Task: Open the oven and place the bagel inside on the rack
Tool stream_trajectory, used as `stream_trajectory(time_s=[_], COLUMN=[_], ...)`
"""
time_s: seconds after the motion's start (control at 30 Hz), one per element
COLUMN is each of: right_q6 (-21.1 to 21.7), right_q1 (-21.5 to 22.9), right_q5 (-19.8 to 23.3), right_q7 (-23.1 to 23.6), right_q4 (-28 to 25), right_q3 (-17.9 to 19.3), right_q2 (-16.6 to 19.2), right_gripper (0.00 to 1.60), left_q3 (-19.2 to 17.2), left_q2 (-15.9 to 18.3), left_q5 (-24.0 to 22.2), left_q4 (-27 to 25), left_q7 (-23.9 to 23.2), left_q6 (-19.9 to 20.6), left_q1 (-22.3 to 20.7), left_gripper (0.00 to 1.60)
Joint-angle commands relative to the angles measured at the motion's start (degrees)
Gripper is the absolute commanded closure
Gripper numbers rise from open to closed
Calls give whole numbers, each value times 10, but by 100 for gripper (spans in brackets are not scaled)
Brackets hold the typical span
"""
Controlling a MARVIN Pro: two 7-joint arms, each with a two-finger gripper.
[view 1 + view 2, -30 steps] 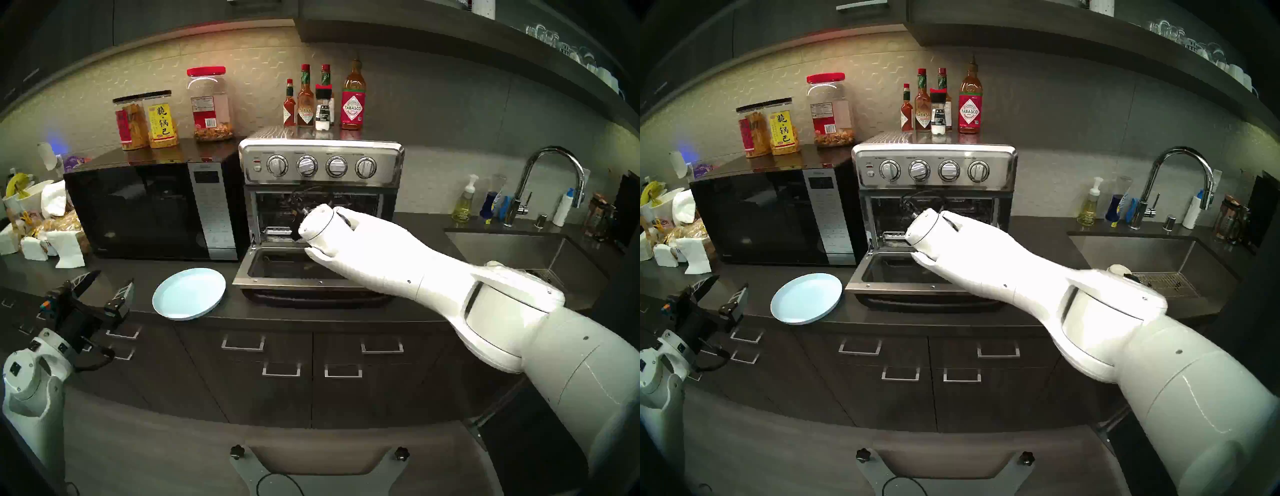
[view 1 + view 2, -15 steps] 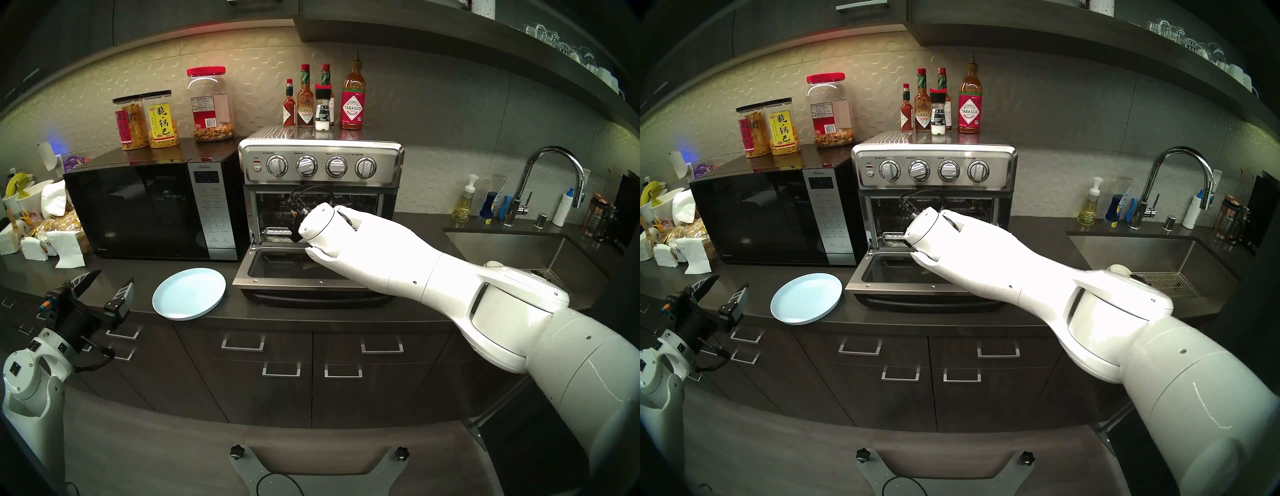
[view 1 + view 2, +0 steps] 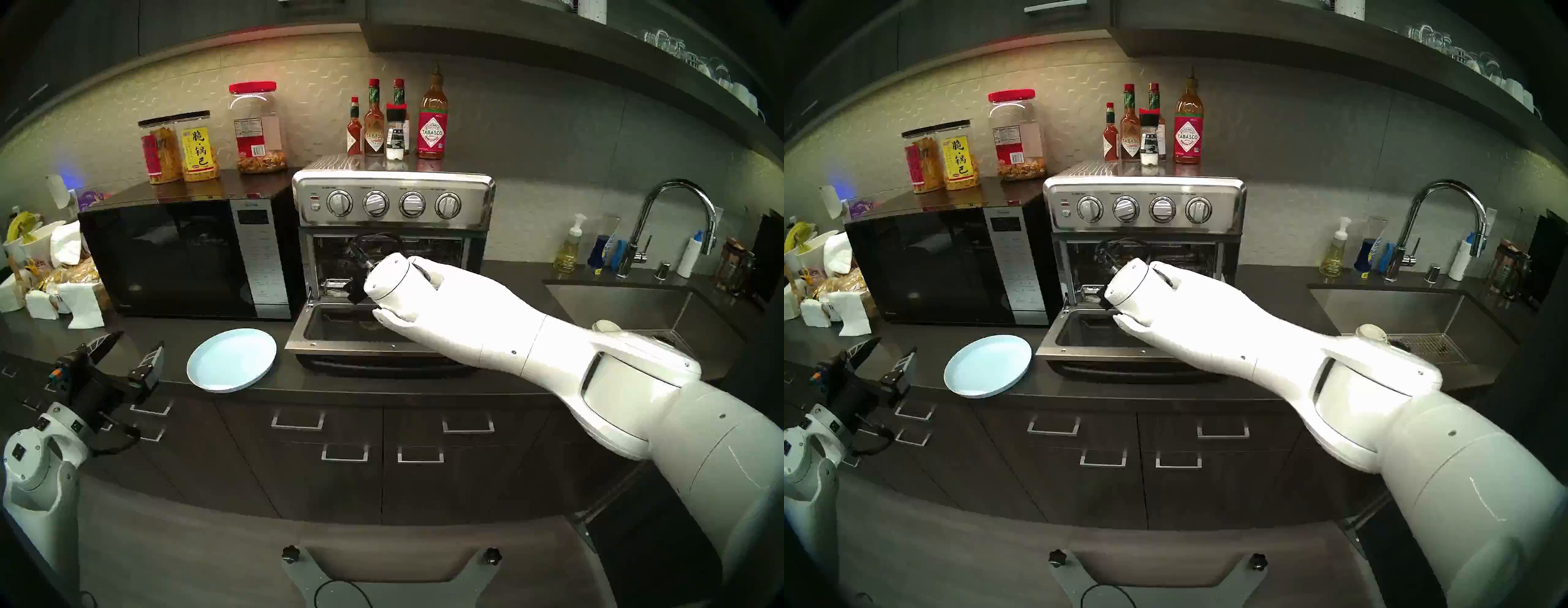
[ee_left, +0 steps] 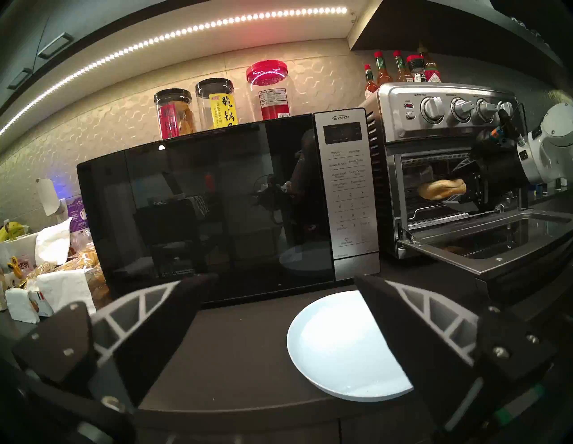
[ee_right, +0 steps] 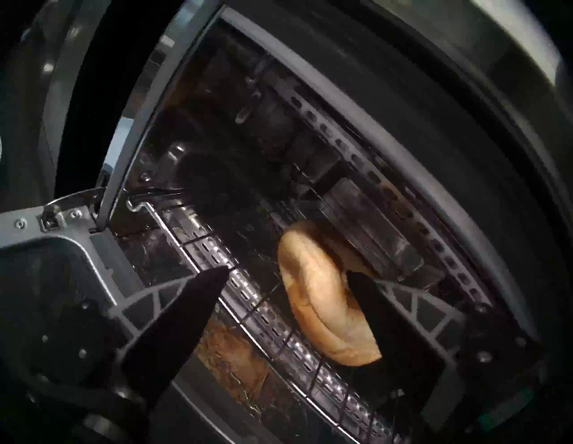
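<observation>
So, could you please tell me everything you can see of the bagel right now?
The bagel is a round, golden-tan bread ring with a smooth, lightly browned crust. It sits inside the open oven, tilted rather than flat, above the wire rack. The right gripper has its jaws spread wide; one finger still overlaps the bagel's edge, the other stands clear. Whether it rests fully on the rack cannot be told.

One oven point(image 3: 394, 199), one bagel point(image 5: 322, 297), one plate point(image 3: 231, 358) — five bottles, three jars

Dim fisheye kitchen views, LED strip point(image 4: 186, 31) glow overhead, murky blurred oven point(image 5: 310, 186) interior.
</observation>
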Motion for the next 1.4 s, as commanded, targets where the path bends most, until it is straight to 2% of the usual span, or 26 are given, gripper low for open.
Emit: stream_trajectory(time_s=[0.0,0.13,0.5,0.97,1.37], right_q6=[5,3,3,-24,-33], right_q1=[-6,-10,-32,-67,-113], right_q5=[2,3,9,7,15], right_q7=[0,-2,-23,-55,-82], right_q4=[-17,-32,-130,-247,-353], right_q3=[0,1,14,29,52], right_q2=[11,22,81,140,222], right_gripper=[0,0,0,0,0], left_q3=[-5,-5,-5,-4,-4], left_q2=[1,1,1,1,1], left_q5=[1,1,1,1,1], left_q4=[-13,-13,-12,-11,-11], left_q7=[1,1,1,0,0], left_q6=[0,0,-1,-1,-2], left_q1=[1,1,1,0,-1], left_gripper=[0,0,0,0,0])
